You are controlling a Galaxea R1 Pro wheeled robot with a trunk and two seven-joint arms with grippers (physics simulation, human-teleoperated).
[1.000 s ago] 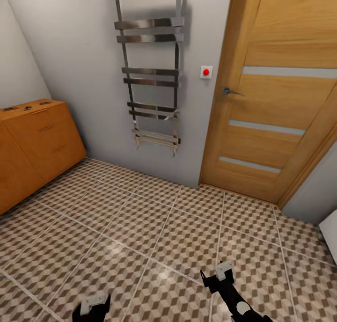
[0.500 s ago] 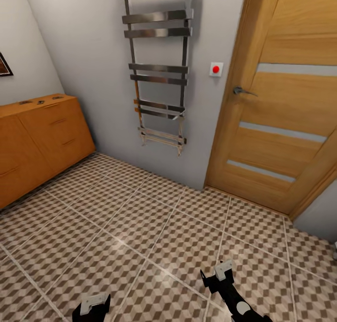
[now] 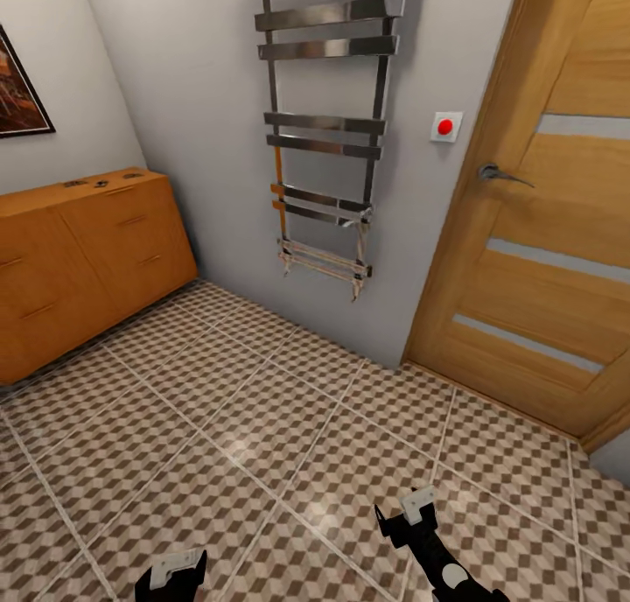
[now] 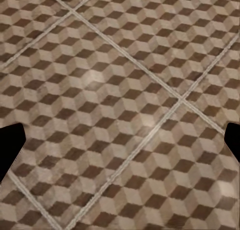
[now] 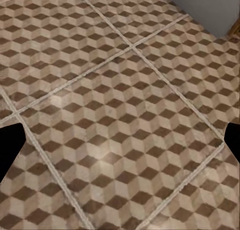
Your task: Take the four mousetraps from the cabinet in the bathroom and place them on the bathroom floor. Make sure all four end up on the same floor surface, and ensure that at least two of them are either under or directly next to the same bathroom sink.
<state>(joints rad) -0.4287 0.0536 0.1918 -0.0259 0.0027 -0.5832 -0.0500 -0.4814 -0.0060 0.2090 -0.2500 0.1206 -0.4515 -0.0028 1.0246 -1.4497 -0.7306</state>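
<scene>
The orange-brown cabinet (image 3: 87,261) stands against the left wall, its drawers closed. On its top lie a few small flat mousetraps (image 3: 101,183), too small to make out in detail. The patterned bathroom floor (image 3: 262,409) spreads between me and the cabinet. My left gripper (image 3: 175,571) and right gripper (image 3: 411,510) hang low over the tiles, far from the cabinet. Seen from the wrists, the left gripper (image 4: 120,145) and right gripper (image 5: 120,142) both stand open over bare tiles with nothing between the fingers. The bathroom sink is out of view.
A chrome towel rail (image 3: 324,138) hangs on the far wall. A closed wooden door (image 3: 542,234) with a lever handle is at the right, a red button (image 3: 445,127) beside it. A framed picture (image 3: 17,86) hangs above the cabinet.
The camera has turned left: rail, door and cabinet slid right in the picture and the framed picture came into view. Both grippers keep their pose.
</scene>
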